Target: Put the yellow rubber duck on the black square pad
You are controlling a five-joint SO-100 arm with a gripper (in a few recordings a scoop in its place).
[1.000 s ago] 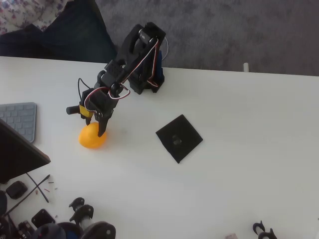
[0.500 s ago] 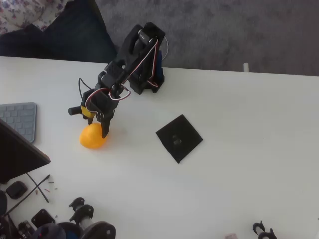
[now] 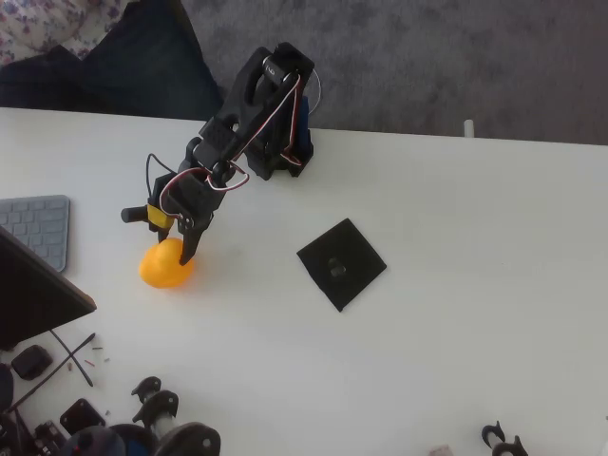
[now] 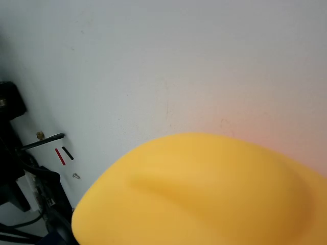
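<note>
The yellow rubber duck (image 3: 161, 269) is at the left of the white table in the overhead view, and its rounded yellow body (image 4: 204, 194) looms close in the lower part of the wrist view. My gripper (image 3: 182, 249) reaches down onto the duck's right side, one dark finger (image 3: 191, 242) lying across it, and appears shut on it. The beak is hidden. The black square pad (image 3: 341, 263), with a small grey mark at its centre, lies flat to the right of the duck, well apart from it.
A grey keyboard (image 3: 38, 228) and a dark laptop corner (image 3: 33, 294) sit at the left edge. Loose black parts and cables (image 3: 142, 418) lie along the front left. The arm's base (image 3: 280, 142) stands at the back.
The gripper and the duck have shifted together a little to the left and toward the front. The pad has not moved.
</note>
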